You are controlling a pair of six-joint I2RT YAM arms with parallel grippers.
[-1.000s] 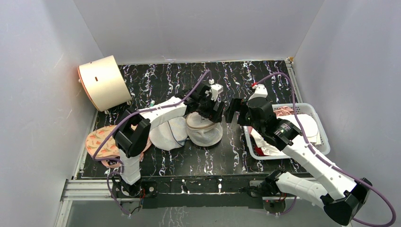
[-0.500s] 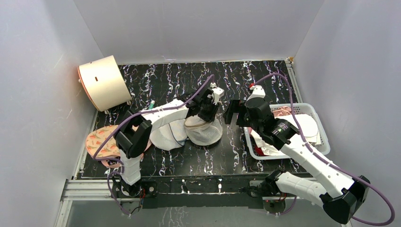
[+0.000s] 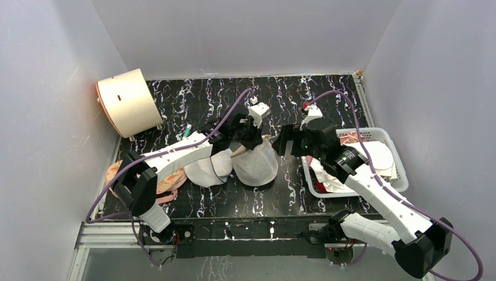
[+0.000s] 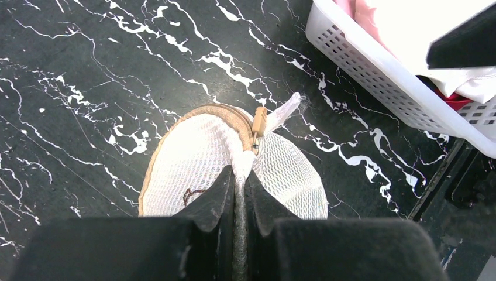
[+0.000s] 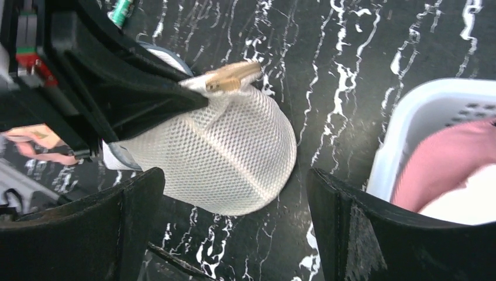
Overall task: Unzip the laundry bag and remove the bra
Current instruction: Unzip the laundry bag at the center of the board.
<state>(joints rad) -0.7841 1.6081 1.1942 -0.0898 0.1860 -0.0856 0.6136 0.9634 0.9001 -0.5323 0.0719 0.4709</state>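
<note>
**Student:** Since a second ago, what has changed?

**Tutor:** Then the left gripper (image 3: 247,132) hung open over the laundry bag (image 3: 255,164), which lay flat. Now it is pinched tight on a fold of the bag's mesh and has risen, so the bag stands in a peak. The right gripper (image 3: 286,140) has crept a little closer.

**Student:** Where does the pinch sit?

**Tutor:** On the left wrist view, the left gripper (image 4: 240,175) grips the mesh just below the tan zipper pull (image 4: 259,121), beside the tan rim. The pull itself is free and sticks out past the fingers.

**Student:** Why hold it there?

**Tutor:** Probably to anchor the bag. With the fabric tensioned next to the zip, the other arm can drag the pull without the whole bag sliding over the tabletop (image 3: 292,93).

**Student:** And the right side?

**Tutor:** Its jaws stand wide apart, holding nothing. The right gripper (image 5: 234,174) faces the bag, and the zipper pull (image 5: 231,79) lies ahead, above the gap, not yet between the fingers.

**Student:** Where is the bra?

**Tutor:** It is not visible. The zip looks closed, so it is presumably inside the bag. The basket (image 3: 400,178) on the right holds other laundry, and a white mesh bag (image 3: 207,168) touches the laundry bag's left side.
</note>
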